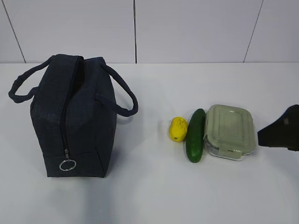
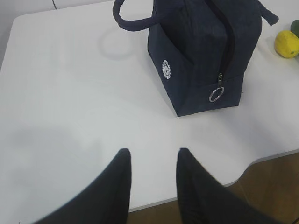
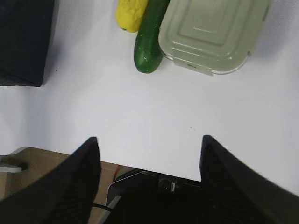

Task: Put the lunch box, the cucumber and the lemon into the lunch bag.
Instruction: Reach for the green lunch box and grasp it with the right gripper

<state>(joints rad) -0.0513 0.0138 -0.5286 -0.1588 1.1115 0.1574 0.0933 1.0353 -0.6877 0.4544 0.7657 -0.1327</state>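
The lunch bag (image 1: 72, 119), dark navy with two loop handles and a ring pull low on its zipper, stood upright at the left of the white worktop (image 1: 140, 196). To its right lay the lemon (image 1: 178, 129), the cucumber (image 1: 195, 135) and the sage-lidded lunch box (image 1: 230, 131), side by side, the cucumber running front to back. Both grippers, left (image 2: 152, 158) and right (image 3: 149, 144), held nothing; their jaws stood apart, well short of everything.

A staged test space, such as a lab, is suggested rather than a home; a plain white counter (image 1: 154, 196) is set against a bare wall of pale panels (image 1: 196, 28) divided by thin dark seams; brown flooring (image 2: 275, 186) is seen past the counter's edge; no furnishings can be made out.
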